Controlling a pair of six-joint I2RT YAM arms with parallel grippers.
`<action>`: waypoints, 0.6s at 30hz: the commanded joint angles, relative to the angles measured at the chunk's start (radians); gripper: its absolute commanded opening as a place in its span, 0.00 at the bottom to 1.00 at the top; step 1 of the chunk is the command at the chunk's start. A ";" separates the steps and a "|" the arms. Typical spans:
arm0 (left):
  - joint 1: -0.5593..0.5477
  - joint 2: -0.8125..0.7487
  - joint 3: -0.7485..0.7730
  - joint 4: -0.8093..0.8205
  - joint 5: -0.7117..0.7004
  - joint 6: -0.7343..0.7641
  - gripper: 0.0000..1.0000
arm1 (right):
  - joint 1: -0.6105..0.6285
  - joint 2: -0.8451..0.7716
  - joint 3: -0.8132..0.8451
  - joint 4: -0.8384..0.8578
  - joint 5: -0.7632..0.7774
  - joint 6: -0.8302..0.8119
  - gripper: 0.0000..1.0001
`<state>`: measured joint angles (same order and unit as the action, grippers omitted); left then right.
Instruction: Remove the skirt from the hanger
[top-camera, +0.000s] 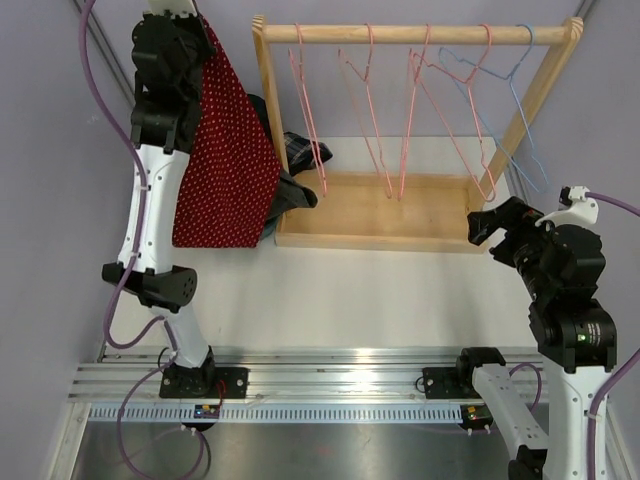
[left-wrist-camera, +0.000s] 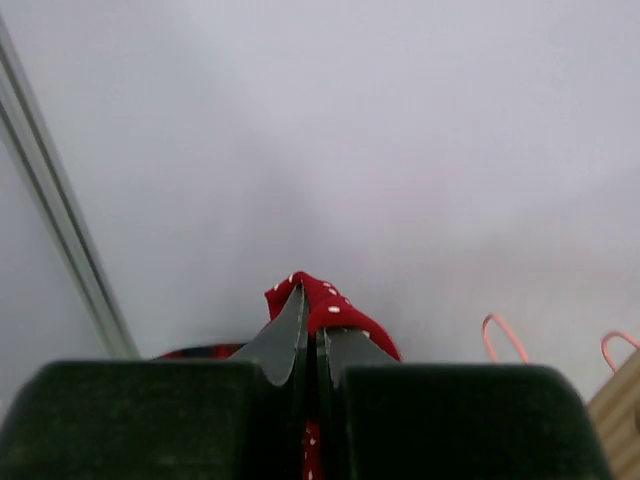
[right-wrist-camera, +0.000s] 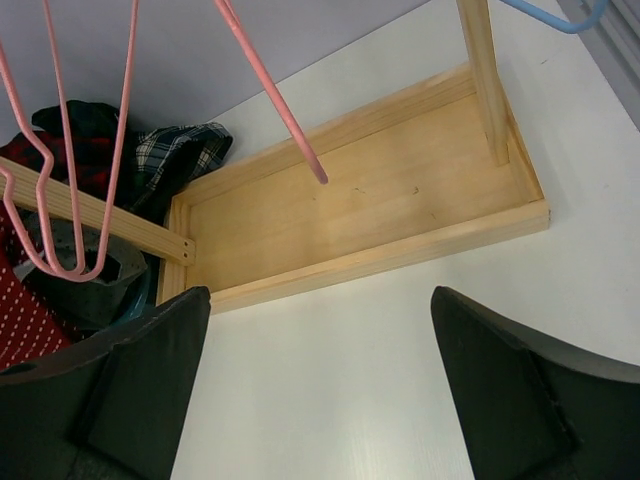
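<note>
Table (top-camera: 350, 290): flat, smooth and white; it carries the rack and runs to an aluminium rail at the near edge.
Wooden rack (top-camera: 400, 34): pale unfinished wood, with a round rail on top, slanted square posts and a shallow rimmed tray as the base, its grain plain in the right wrist view.
Skirt (top-camera: 225, 160): soft red cloth sprinkled with small white dots. It hangs in a broad flared sheet from the left tool, high at the left of the rack and behind the left arm, on none of the hangers, with its straight hem low near the tray's left end.
Clothing heap (right-wrist-camera: 170, 150): crumpled dark fabrics, one a green-black plaid, piled at the tray's left end.
Pink hangers (top-camera: 375, 110): thin bent wire, several hooked on the rail.
Blue hanger (top-camera: 520, 110): thin wire, at the rail's right end.
Left tool (left-wrist-camera: 312, 320): black, with tapered fingers pinched together on a fold of the skirt.
Right tool (right-wrist-camera: 320, 300): blunt black fingers spread wide, holding nothing, over the table just before the tray.
</note>
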<state>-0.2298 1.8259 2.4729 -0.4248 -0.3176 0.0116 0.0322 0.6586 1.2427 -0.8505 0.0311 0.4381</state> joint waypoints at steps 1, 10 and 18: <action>0.014 0.015 -0.014 0.420 -0.064 0.121 0.00 | 0.017 -0.007 -0.002 0.034 -0.026 -0.007 0.99; 0.070 0.231 -0.161 0.638 -0.124 0.073 0.00 | 0.052 0.007 0.003 0.037 -0.026 -0.016 1.00; 0.110 0.401 -0.310 0.580 0.052 -0.091 0.25 | 0.052 -0.008 -0.002 0.048 -0.056 -0.007 0.99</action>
<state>-0.1318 2.2047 2.2055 0.1158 -0.3450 0.0113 0.0776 0.6590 1.2411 -0.8497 0.0002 0.4374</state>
